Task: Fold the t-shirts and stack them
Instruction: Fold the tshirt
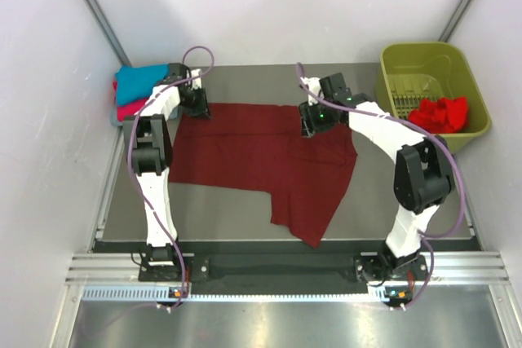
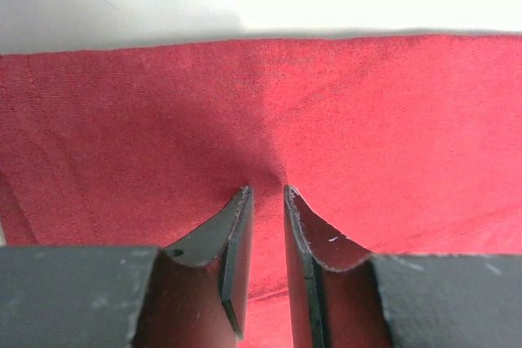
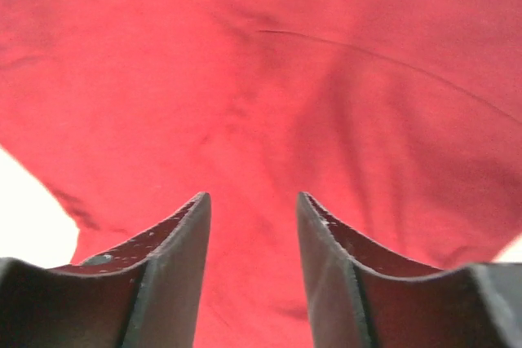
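A dark maroon t-shirt (image 1: 253,156) lies spread flat in the middle of the table. My left gripper (image 1: 198,109) is at its far left corner. In the left wrist view the jaws (image 2: 267,193) stand almost together, holding nothing, over the maroon cloth (image 2: 367,120) just inside its edge. My right gripper (image 1: 310,126) is at the shirt's far edge, right of centre. Its jaws (image 3: 253,197) stand wide apart over the cloth (image 3: 245,79), holding nothing. A teal shirt (image 1: 143,81) lies folded on a pink-red one (image 1: 126,109) at the back left. The pale grey-blue shirt shows beneath them.
An olive-green plastic basket (image 1: 416,46) stands at the back right with a crumpled bright red shirt (image 1: 440,112) in it. White walls close in the table on the left, back and right. A sleeve of the maroon shirt hangs toward the near edge (image 1: 306,222).
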Robot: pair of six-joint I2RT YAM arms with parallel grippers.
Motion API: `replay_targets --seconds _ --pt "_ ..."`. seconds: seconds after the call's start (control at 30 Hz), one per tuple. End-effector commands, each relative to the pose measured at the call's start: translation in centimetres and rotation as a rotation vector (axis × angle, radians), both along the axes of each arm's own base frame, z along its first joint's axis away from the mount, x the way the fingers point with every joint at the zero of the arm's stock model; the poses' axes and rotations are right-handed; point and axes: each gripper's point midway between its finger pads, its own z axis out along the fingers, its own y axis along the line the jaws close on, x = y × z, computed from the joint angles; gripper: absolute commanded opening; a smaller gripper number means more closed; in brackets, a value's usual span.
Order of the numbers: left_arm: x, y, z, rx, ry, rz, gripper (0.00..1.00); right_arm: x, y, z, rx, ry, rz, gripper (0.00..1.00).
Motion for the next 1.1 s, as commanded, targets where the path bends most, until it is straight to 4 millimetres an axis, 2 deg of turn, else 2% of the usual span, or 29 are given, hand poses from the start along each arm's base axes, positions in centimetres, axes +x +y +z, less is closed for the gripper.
replay_targets --seconds 0.0,0.03,0.07,0.1,0.13,0.23,0.27,0.3,0.43,0.53,0.57,0.6,0.63,0.67,0.7,0.73,0.77,0.8,0.83,0.87,0.93,1.07 --pt "0.9 -0.2 3.3 -0.026 -0.065 0.000 0.27 2.9 -2.8 -0.8 -0.003 -0.014 -0.135 0.49" --pt "0.8 -0.3 3.1 -0.025 -0.059 -0.003 0.27 3.3 -3.1 -1.1 0.004 -0.002 -0.149 0.50" --pt "0.6 -0.2 2.8 -0.025 -0.048 -0.002 0.27 3.9 -3.8 -2.3 0.013 0.032 -0.173 0.51" --pt "0.5 -0.2 2.6 -0.023 -0.042 -0.004 0.27 4.5 -3.9 -2.3 0.031 0.042 -0.195 0.51" --pt "0.6 0.0 2.5 -0.016 -0.043 -0.005 0.27 5.1 -4.7 -3.5 0.035 0.073 -0.225 0.52" --pt "0.4 0.3 1.7 0.014 -0.024 -0.005 0.28 6.5 -5.5 -4.4 0.081 0.103 -0.287 0.53" --pt "0.4 0.4 1.4 0.023 -0.020 -0.005 0.29 6.8 -6.1 -5.3 0.087 0.126 -0.304 0.54" --pt "0.4 0.6 1.3 0.039 -0.020 -0.002 0.29 7.5 -6.3 -5.2 0.100 0.123 -0.313 0.54" --pt "0.3 0.9 0.3 0.086 -0.011 -0.010 0.30 9.4 -7.9 -6.8 0.120 0.151 -0.367 0.61" --pt "0.7 1.1 -0.3 0.112 -0.012 -0.013 0.31 11.2 -8.3 -6.5 0.133 0.129 -0.383 0.67" --pt "0.9 1.2 -1.0 0.119 -0.004 -0.015 0.31 11.7 -8.6 -7.3 0.133 0.138 -0.393 0.68" --pt "1.1 1.3 -1.1 0.124 -0.006 -0.014 0.31 12.9 -8.5 -6.5 0.147 0.108 -0.395 0.68" --pt "1.8 1.3 -0.7 0.129 -0.024 -0.017 0.31 13.5 -8.7 -7.3 0.145 0.113 -0.402 0.69" --pt "2.0 1.5 -1.5 0.133 -0.014 -0.017 0.31 14.9 -8.7 -6.3 0.157 0.078 -0.399 0.69" --pt "2.4 1.4 -1.4 0.136 -0.023 -0.020 0.32 15.5 -8.7 -6.2 0.157 0.069 -0.398 0.69" --pt "3.2 1.5 -1.0 0.143 -0.045 -0.020 0.32 15.9 -8.8 -7.4 0.150 0.081 -0.403 0.70" --pt "3.4 0.3 -1.8 0.155 -0.041 -0.040 0.32 16.5 -8.9 -7.4 0.148 0.069 -0.407 0.70" --pt "3.9 0.4 -1.9 0.163 -0.051 -0.038 0.32 17.8 -8.8 -6.5 0.157 0.035 -0.405 0.70" --pt "4.7 0.5 -2.1 0.169 -0.063 -0.036 0.33 18.2 -8.9 -7.3 0.149 0.039 -0.410 0.70" --pt "5.0 0.6 -2.1 0.175 -0.067 -0.031 0.33 19.3 -8.9 -6.4 0.155 0.003 -0.409 0.70" --pt "6.1 0.7 -1.7 0.178 -0.098 -0.030 0.34 20.2 -8.9 -7.1 0.150 -0.005 -0.410 0.71" --pt "7.7 0.2 -2.3 0.181 -0.135 -0.029 0.35 22.4 -8.8 -6.1 0.188 -0.048 -0.433 0.72"
